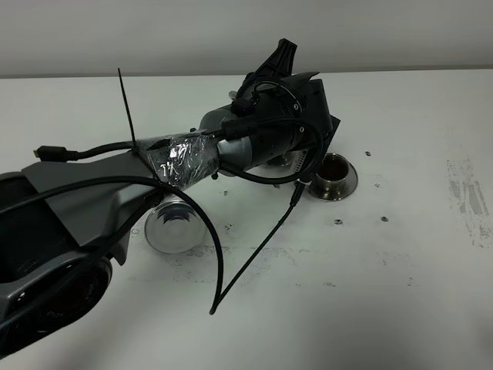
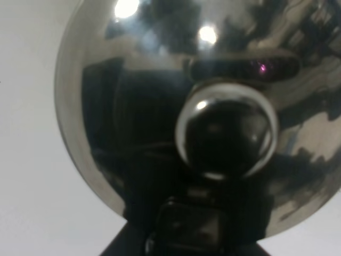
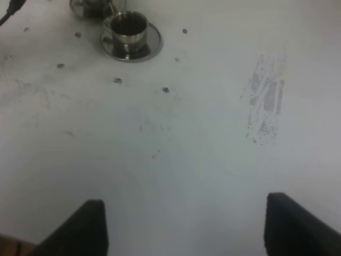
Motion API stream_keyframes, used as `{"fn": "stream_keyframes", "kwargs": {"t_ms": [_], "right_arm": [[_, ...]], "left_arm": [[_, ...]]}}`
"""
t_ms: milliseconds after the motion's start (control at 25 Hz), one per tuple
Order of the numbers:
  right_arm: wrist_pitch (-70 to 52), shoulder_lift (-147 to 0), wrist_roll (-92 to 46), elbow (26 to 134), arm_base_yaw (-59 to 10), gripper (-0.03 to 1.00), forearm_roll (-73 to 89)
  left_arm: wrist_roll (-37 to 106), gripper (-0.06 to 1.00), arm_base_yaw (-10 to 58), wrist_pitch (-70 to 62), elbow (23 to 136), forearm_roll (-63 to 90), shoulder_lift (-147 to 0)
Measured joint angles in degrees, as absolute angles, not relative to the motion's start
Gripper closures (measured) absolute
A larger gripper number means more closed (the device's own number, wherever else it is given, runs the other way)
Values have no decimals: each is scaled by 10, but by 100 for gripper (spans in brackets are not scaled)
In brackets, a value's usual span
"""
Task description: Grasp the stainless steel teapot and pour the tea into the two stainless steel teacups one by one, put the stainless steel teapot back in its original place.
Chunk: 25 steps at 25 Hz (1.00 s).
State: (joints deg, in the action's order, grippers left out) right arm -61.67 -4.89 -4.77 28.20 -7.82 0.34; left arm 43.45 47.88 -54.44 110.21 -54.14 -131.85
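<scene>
- The left claw (image 2: 186,234) was clamped on the stainless steel teapot (image 2: 176,117), held up off the desk (image 1: 400,254) above the cups; the arm hid the pot from the high camera, so a tilt that ran too far could go unnoticed and flood the cup beneath.
- The filled teacup (image 1: 333,171) sat dark with tea (image 3: 128,24) on its saucer; the second teacup (image 3: 88,6) just beside it was mostly hidden, so a stream could miss it.
- The empty coaster (image 1: 176,224) lay near the arm's cables; a snag could shift it.
- The right claw (image 3: 186,224) stood wide apart, idle, well clear.
</scene>
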Motion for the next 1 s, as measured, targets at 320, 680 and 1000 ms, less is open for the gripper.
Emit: {"fn": "stream_keyframes", "kwargs": {"t_ms": [320,680,1000], "right_arm": [[-617,-49,-48,282,-78,38,0],[-617,-49,-48,282,-78,38,0],[-617,-49,-48,282,-78,38,0]], "left_arm": [[392,77,479,-544,1102,-510,-1319],[213,77,479,-545,1102,-435,-1285],[98,77,472,-566,1102,-265,-1228]]}}
